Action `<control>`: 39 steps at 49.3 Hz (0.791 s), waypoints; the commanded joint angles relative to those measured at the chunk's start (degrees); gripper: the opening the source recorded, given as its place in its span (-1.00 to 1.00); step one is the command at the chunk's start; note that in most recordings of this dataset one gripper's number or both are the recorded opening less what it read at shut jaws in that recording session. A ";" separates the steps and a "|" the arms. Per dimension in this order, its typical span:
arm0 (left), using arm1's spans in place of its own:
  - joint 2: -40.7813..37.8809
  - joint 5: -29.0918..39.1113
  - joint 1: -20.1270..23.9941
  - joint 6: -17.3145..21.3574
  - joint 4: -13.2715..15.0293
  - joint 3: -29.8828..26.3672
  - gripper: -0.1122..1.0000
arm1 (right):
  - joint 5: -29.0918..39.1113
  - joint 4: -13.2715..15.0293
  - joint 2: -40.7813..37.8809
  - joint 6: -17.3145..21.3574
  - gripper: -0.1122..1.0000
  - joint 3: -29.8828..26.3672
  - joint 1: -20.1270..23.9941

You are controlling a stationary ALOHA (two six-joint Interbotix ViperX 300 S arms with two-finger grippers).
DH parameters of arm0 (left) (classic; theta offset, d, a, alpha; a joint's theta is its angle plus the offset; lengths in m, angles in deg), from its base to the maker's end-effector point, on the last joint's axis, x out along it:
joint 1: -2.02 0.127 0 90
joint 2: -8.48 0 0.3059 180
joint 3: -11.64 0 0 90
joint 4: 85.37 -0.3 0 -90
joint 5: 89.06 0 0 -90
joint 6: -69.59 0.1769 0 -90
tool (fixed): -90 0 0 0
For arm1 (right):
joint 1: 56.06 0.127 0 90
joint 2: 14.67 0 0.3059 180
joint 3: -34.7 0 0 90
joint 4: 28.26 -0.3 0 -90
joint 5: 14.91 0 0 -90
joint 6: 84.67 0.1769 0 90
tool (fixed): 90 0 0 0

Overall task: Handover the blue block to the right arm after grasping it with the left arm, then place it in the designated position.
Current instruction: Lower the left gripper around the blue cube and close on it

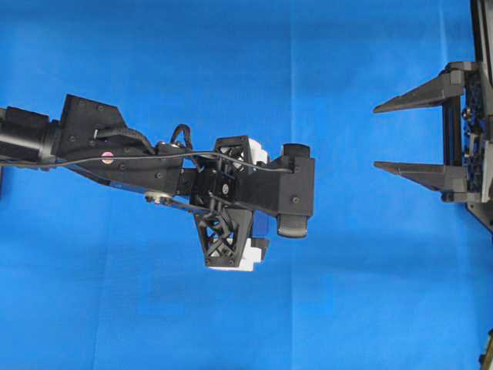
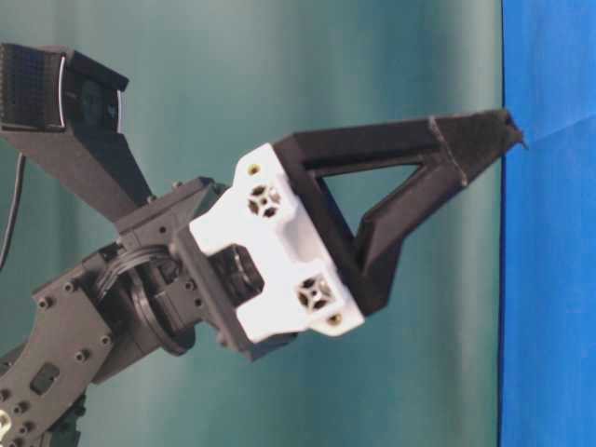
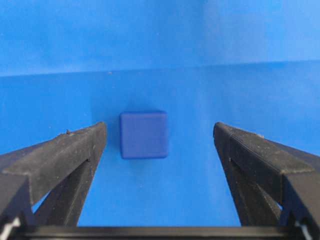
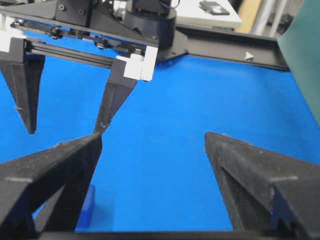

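The blue block (image 3: 143,134) lies on the blue cloth (image 1: 231,331), a small dark-blue cube. My left gripper (image 3: 159,129) hangs above it, pointing down and open; the block sits between the two fingers, closer to the one on the left of the wrist view, touching neither. From overhead the left gripper (image 1: 231,196) partly covers the block. The right gripper (image 1: 375,137) waits at the right edge, open and empty, its fingers pointing left. In the right wrist view, the right gripper (image 4: 152,139) faces the left gripper's white-mounted fingers (image 4: 112,100), and a sliver of the block (image 4: 87,207) shows beside its own finger.
Blue cloth covers the whole table. A green backdrop (image 2: 372,56) stands behind it. A black frame rail (image 4: 225,45) runs along the far edge behind the left arm's base, with a white surface (image 4: 210,12) beyond.
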 commanded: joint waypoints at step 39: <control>-1.76 -11.16 0.09 -0.26 -0.26 6.59 0.84 | -0.62 -0.18 -1.05 0.09 0.94 -0.97 -0.18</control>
